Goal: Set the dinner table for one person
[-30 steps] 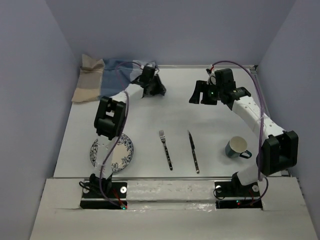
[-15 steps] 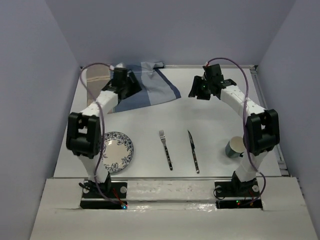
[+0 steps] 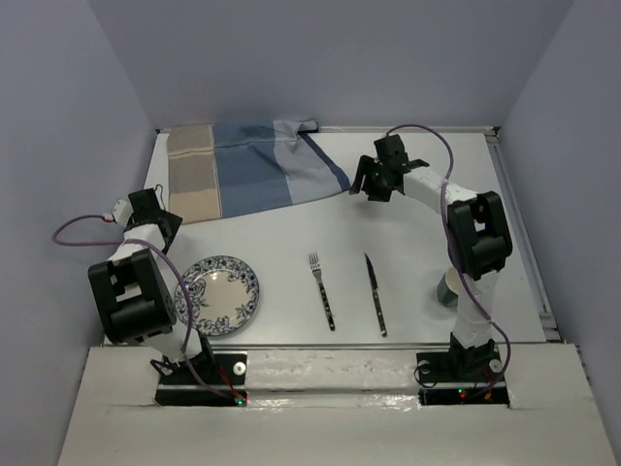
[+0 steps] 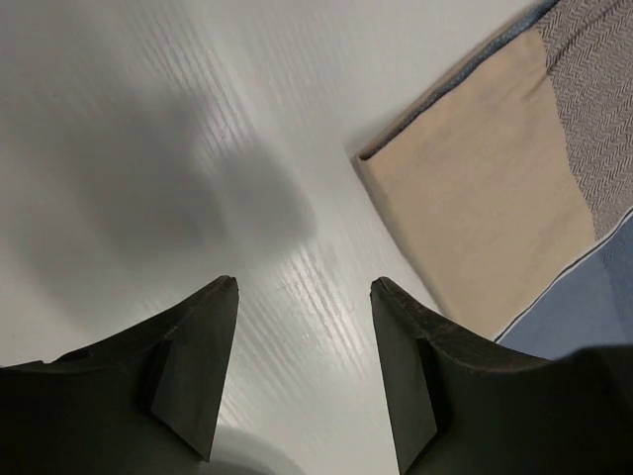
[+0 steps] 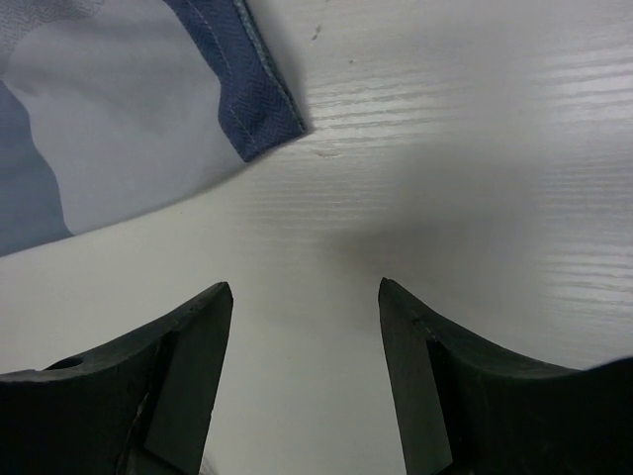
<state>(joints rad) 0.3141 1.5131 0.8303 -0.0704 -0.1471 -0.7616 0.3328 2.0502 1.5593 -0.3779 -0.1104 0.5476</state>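
Observation:
The white dinner table [image 3: 417, 243] holds a blue-and-beige striped cloth mat [image 3: 247, 173], spread flat at the back left. A patterned plate [image 3: 217, 294], a fork [image 3: 321, 289] and a knife [image 3: 375, 293] lie in a row near the front. A teal cup [image 3: 447, 290] is partly hidden behind my right arm. My left gripper [image 3: 155, 212] is open and empty, low over the table [image 4: 148, 119] beside the mat's beige corner [image 4: 475, 228]. My right gripper [image 3: 369, 189] is open and empty, just right of the mat's blue corner [image 5: 262, 109].
Grey-blue walls close in the table on the left, back and right. A purple cable loops out from my left arm [image 3: 78, 228] past the table's left edge. The mat's back right corner is bunched up [image 3: 296, 126].
The left gripper has let go of the mat and swung from the back to the table's left edge. The mat now lies spread flat. The right gripper moved left toward the mat's corner.

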